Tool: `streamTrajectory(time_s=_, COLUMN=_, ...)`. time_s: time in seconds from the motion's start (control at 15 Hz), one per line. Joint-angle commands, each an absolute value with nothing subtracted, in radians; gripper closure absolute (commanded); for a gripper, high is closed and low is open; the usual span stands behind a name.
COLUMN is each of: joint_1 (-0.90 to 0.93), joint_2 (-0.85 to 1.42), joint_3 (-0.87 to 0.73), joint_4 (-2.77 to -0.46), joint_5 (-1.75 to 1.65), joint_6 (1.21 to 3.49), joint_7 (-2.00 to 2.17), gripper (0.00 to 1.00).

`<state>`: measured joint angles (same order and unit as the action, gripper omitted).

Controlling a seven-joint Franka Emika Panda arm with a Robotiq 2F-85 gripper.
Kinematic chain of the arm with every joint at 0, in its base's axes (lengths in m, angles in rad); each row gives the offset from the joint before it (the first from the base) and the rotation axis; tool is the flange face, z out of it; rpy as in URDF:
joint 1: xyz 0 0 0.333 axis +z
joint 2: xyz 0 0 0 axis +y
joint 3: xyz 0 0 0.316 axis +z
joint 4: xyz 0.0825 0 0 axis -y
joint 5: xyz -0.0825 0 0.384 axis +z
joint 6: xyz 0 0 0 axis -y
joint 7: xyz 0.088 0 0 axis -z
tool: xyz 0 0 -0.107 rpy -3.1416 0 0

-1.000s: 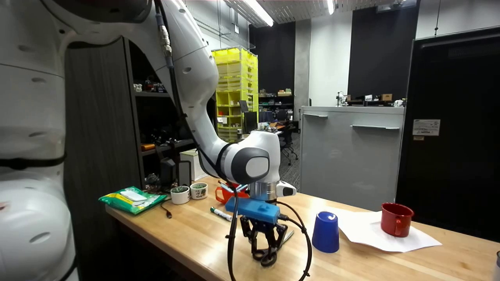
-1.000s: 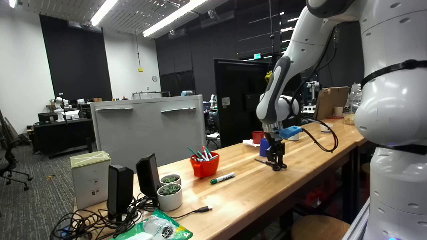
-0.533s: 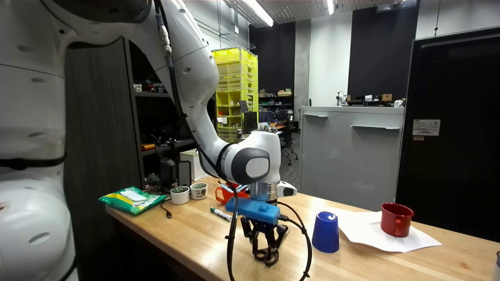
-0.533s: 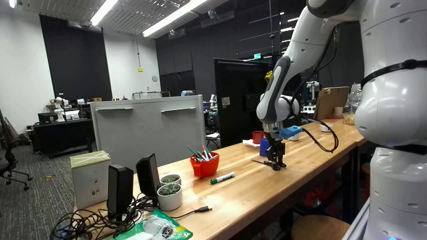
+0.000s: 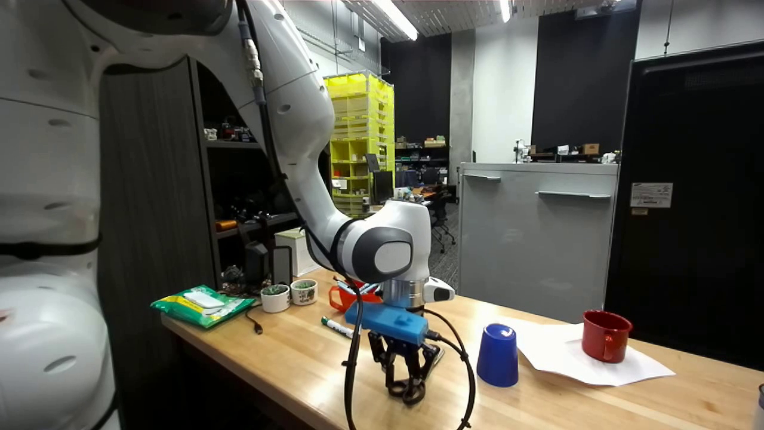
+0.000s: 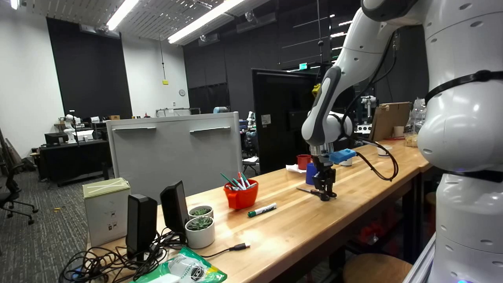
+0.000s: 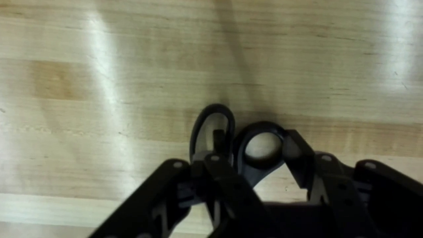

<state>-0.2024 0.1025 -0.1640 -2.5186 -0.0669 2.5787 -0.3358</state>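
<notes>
The scissors (image 7: 239, 145) are at the gripper (image 7: 254, 143), resting on the table (image 5: 298, 352) or barely above it; I cannot tell which. The jaws look clamped on them: one finger sits inside the oval loop (image 7: 216, 108), the other lies against the outer side of the round loop (image 7: 262, 127). Because that hold is all at one end, the blades (image 6: 303, 190) stick out unsupported, and their weight could tip or swing the scissors if lifted. The loops are thin and curved, so a finger may slide off the round one, leaving everything hanging from the oval. Squeezing harder might shift the loops against each other. A sideways sweep could knock the blue cup (image 5: 498, 355) standing near the blades.
</notes>
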Motion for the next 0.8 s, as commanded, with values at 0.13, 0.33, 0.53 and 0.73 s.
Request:
streamTrajectory(time_s=0.13, joint_1=-0.210, joint_2=0.105, joint_3=-0.156, joint_4=-2.530, joint_5=-0.008, joint_6=2.602, joint_7=-0.405, gripper=0.54)
streamTrajectory(time_s=0.33, joint_1=-0.213, joint_2=0.106, joint_3=-0.155, joint_4=-2.529, joint_5=0.014, joint_6=2.604, joint_7=-0.431, gripper=0.59)
streamTrajectory(time_s=0.53, joint_1=-0.214, joint_2=0.111, joint_3=-0.153, joint_4=-2.528, joint_5=0.040, joint_6=2.604, joint_7=-0.453, gripper=0.56)
streamTrajectory(time_s=0.73, joint_1=-0.214, joint_2=0.113, joint_3=-0.151, joint_4=-2.527, joint_5=0.053, joint_6=2.604, joint_7=-0.468, gripper=0.58)
